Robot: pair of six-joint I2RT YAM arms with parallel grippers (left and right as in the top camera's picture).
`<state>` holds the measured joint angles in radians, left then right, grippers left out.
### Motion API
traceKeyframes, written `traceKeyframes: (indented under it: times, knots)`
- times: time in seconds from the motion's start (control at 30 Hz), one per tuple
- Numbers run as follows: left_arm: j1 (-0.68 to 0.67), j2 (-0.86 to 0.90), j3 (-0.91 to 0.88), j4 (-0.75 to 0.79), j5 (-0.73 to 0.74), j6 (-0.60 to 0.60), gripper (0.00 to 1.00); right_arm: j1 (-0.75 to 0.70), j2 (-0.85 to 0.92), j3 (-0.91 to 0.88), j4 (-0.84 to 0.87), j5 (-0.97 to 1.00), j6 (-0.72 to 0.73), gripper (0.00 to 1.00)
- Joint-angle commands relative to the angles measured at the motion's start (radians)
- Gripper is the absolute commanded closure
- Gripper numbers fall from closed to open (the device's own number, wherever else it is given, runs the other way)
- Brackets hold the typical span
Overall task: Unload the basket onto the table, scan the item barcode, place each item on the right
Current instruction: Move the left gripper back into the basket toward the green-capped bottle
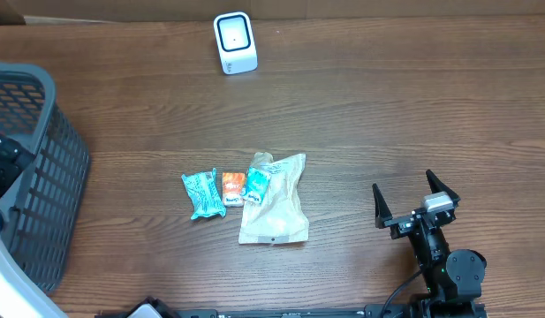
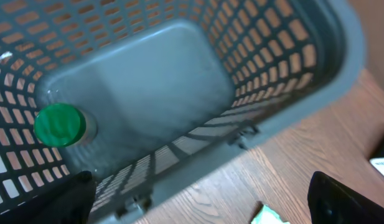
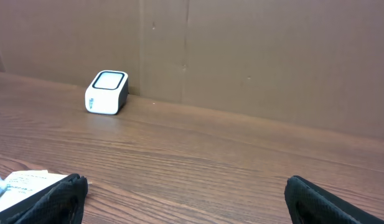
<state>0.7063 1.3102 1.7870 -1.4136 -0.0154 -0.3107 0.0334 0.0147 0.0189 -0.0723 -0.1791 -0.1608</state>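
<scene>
The white barcode scanner (image 1: pixel 234 41) stands at the table's far edge; it also shows in the right wrist view as the scanner (image 3: pixel 107 92), far ahead on the left. A small cluster lies mid-table: a teal packet (image 1: pixel 202 194), an orange packet (image 1: pixel 233 188), a blue-green packet (image 1: pixel 258 184) and a pale plastic bag (image 1: pixel 275 208). My right gripper (image 1: pixel 415 201) is open and empty, to the right of the cluster, and the bag's edge (image 3: pixel 20 182) shows by its left finger. My left gripper (image 2: pixel 198 211) is open and empty above the basket's near wall.
A grey slotted basket (image 1: pixel 42 150) stands at the table's left edge. Inside the basket (image 2: pixel 285 81) lies a bottle with a green cap (image 2: pixel 60 124). A teal packet corner (image 2: pixel 269 216) shows on the wood beside it. A brown cardboard wall (image 3: pixel 254 56) backs the table.
</scene>
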Motion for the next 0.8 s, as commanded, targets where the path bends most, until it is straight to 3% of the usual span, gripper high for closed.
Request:
traceKeyframes:
  times: [0.0, 0.47, 0.77]
  knots:
    - [0.036, 0.050, 0.016, 0.003, 0.005, 0.021, 0.05, -0.001, -0.012, -0.011, 0.004, 0.001, 0.007, 0.00]
    - [0.178, 0.178, 0.015, -0.027, 0.002, -0.004, 0.05, -0.001, -0.012, -0.011, 0.004, 0.002, 0.007, 0.00]
    - [0.239, 0.246, 0.004, -0.048, -0.078, -0.011, 0.06, -0.001, -0.012, -0.011, 0.004, 0.002, 0.007, 0.00]
